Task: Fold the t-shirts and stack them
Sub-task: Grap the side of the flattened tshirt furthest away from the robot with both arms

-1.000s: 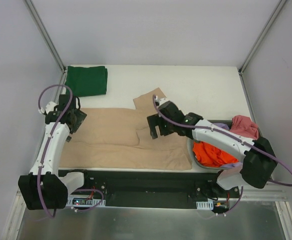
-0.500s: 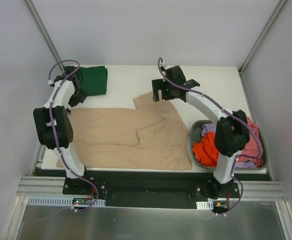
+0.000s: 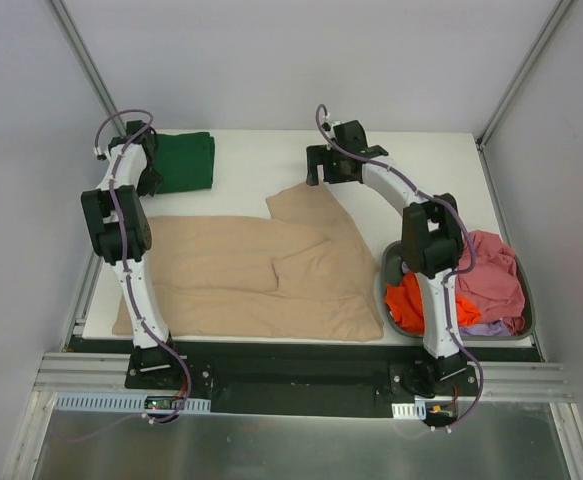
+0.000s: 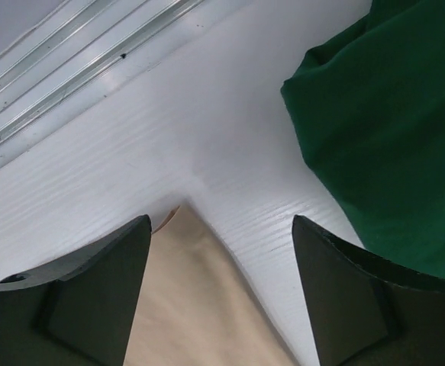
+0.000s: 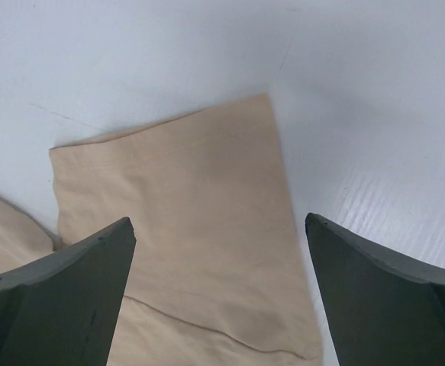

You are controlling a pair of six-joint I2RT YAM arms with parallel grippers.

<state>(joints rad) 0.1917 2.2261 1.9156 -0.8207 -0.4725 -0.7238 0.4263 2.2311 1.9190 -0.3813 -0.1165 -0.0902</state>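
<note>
A large beige t-shirt [image 3: 251,265] lies spread flat on the white table. A dark green t-shirt [image 3: 179,160] lies folded at the far left. My left gripper [image 3: 143,178] is open and empty. It hovers over the beige shirt's far left corner [image 4: 184,305], with the green shirt [image 4: 382,114] just to its right. My right gripper [image 3: 323,172] is open and empty above the beige shirt's far sleeve [image 5: 191,221]. Orange-red [image 3: 421,305], pink [image 3: 491,275] and lilac [image 3: 481,328] shirts lie heaped in the tub.
The grey oval tub [image 3: 385,290] stands at the table's near right, beside the beige shirt's edge. A metal frame rail [image 4: 69,61] runs along the table's left edge. Bare white table [image 3: 431,175] shows at the far right.
Both arms have swung from over the left edge and middle of the beige shirt to the far side. The left is now at the far left corner, the right at the far sleeve.
</note>
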